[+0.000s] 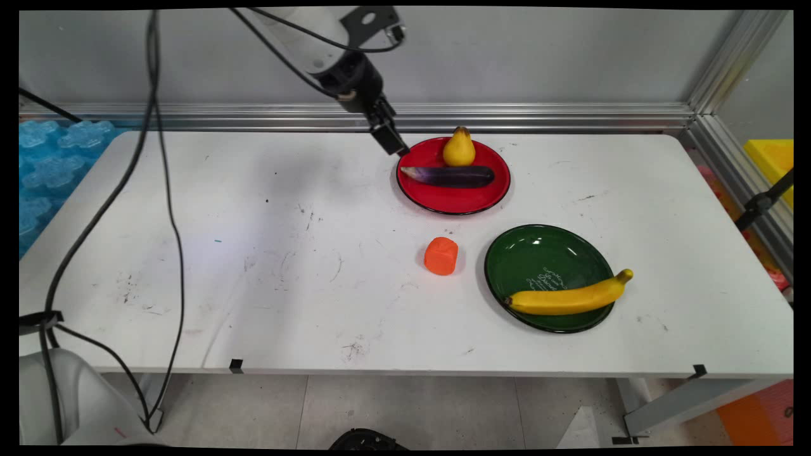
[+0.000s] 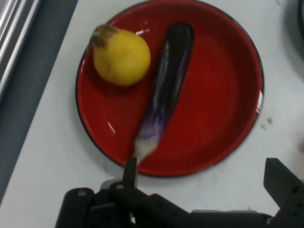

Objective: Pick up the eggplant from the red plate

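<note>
Aubergine [image 2: 166, 90]: lies lengthwise on the red plate [image 2: 223, 118], pale stem end toward the pincer.
Pear [image 2: 121, 56]: just beside it.
Pincer [image 2: 204, 178]: spread wide, holding nothing, over the plate's rim.
Worktop [image 1: 253, 253]: orange block [image 1: 440, 255] and green plate [image 1: 538, 253] with banana [image 1: 567, 297] well apart.

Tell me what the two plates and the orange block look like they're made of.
Red plate: probably enamelled metal, glossy with a thin dark rim. Green plate: the same look, with sharp white glints. Orange block: matte, with rounded edges, possibly foam or soft plastic; I cannot tell which.
</note>
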`<state>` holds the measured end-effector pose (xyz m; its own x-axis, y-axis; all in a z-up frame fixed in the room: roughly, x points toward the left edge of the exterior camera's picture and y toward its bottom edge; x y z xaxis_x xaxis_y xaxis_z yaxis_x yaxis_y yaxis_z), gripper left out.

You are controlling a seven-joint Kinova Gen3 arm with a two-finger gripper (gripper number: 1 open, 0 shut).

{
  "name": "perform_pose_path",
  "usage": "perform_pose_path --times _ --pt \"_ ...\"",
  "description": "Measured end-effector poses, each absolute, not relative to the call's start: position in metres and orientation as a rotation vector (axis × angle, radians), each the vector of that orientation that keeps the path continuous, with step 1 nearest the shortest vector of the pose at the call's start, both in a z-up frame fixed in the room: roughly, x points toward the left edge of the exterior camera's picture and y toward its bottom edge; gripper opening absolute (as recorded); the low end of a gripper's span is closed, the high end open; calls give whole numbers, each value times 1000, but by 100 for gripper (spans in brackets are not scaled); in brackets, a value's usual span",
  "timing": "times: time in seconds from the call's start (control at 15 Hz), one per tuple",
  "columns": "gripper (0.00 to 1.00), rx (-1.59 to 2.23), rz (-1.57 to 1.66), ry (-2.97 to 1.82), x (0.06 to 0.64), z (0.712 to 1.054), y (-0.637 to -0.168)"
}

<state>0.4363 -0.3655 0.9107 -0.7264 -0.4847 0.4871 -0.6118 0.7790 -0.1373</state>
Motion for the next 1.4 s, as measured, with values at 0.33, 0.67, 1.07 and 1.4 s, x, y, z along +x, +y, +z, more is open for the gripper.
perform_pose_path --times 0.33,0.67,1.07,1.4 --pt "100 800 384 -2543 415 879 -410" --pt "100 766 335 -2566 396 848 -443" --pt "100 738 294 -2599 383 820 -474" --pt "100 708 269 -2641 379 800 -491"
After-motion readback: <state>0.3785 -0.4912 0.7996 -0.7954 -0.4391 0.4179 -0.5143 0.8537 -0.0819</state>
